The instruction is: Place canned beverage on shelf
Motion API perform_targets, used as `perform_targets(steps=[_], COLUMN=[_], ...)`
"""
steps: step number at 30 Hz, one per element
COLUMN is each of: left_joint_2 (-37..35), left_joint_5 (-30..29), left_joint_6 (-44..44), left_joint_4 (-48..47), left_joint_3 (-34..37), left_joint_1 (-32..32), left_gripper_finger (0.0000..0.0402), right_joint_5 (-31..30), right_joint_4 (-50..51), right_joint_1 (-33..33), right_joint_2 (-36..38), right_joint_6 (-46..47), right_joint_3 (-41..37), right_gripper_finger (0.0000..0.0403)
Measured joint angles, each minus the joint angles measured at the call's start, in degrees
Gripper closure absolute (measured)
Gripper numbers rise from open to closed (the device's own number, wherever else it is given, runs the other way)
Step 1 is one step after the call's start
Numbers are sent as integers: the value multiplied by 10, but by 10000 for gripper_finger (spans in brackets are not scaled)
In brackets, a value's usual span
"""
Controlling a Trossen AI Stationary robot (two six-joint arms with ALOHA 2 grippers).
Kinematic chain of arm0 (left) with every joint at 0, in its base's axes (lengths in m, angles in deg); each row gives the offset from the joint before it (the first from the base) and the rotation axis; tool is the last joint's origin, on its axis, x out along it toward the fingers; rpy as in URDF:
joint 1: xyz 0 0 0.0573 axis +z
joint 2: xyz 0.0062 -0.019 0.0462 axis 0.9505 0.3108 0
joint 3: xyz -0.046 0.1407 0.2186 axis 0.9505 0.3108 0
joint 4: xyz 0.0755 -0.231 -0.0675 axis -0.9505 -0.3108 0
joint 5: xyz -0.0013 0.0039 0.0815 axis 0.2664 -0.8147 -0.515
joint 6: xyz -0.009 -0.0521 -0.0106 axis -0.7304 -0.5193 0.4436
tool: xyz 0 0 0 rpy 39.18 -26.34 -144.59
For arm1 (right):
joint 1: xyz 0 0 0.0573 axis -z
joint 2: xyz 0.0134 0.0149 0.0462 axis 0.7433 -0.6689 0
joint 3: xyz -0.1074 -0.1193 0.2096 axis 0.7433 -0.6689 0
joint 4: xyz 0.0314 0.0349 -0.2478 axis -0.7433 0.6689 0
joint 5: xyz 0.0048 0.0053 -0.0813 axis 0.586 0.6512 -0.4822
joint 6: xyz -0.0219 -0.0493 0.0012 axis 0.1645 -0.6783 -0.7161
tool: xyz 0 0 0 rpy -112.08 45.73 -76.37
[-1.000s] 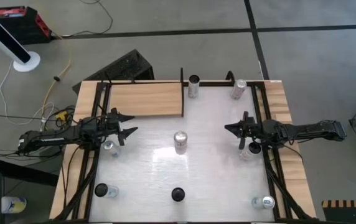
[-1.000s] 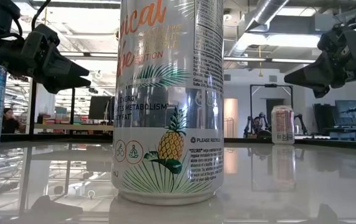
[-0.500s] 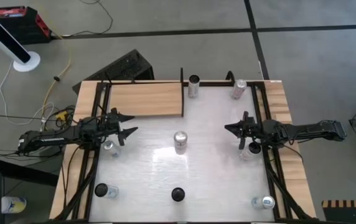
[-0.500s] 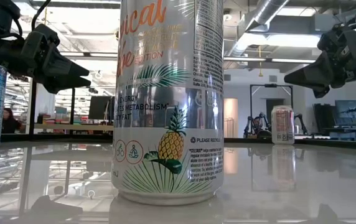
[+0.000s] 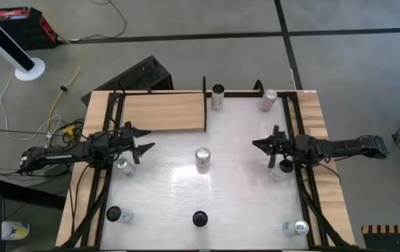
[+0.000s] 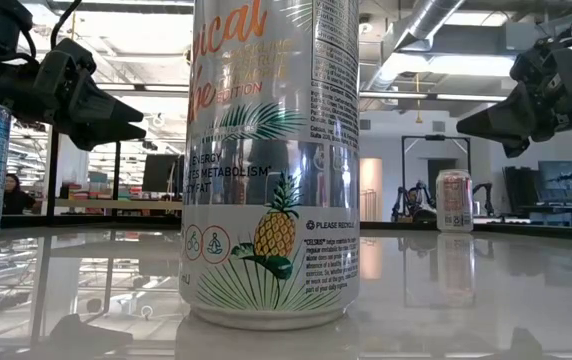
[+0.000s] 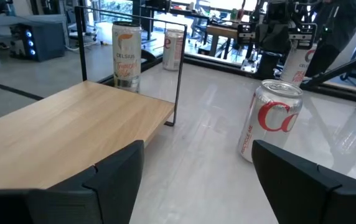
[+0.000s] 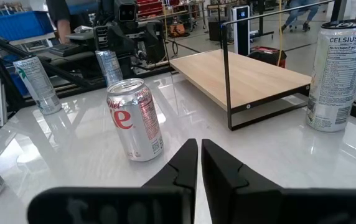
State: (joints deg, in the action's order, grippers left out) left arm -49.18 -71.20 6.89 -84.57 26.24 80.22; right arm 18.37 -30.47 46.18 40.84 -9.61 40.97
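The shelf (image 5: 163, 112) lies bare on top at the far left of the tabletop (image 5: 242, 175), so its whole board is open from above; its thin black upright (image 5: 205, 94) fences the edge facing the tabletop's middle. Just beyond that upright stands a tall can (image 5: 217, 97), narrowing the way in from that side. A silver can (image 5: 202, 159) stands alone mid-tabletop with open white surface all round it. Between it and the shelf's near edge nothing stands. A can (image 5: 122, 166) sits right under the left claw (image 5: 143, 142), another (image 5: 277, 170) beside the right claw (image 5: 259, 145). Three more cans line the near edge.
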Motion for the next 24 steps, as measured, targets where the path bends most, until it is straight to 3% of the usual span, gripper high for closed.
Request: perform_targets(steps=[5,11,16,20,24], left_joint_2=[0,0,0,0,0], left_joint_5=[0,-53,-125,-206,-290], left_joint_6=[-107,-140,-174,-169,-133], left_joint_4=[0,7,15,51,100], left_joint_3=[0,0,0,0,0], left_joint_1=[0,0,0,0,0], left_gripper_finger=[119,119,119,119,119], right_joint_5=[-1,-11,-16,-19,-71], right_joint_4=[-16,-18,-40,-90,-119], right_joint_1=[1,1,1,1,9], right_joint_2=[0,0,1,1,-1], right_joint_6=[-15,-29,-42,-138,-202], right_joint_3=[0,0,15,33,60], right_gripper_finger=[355,355,355,355,354])
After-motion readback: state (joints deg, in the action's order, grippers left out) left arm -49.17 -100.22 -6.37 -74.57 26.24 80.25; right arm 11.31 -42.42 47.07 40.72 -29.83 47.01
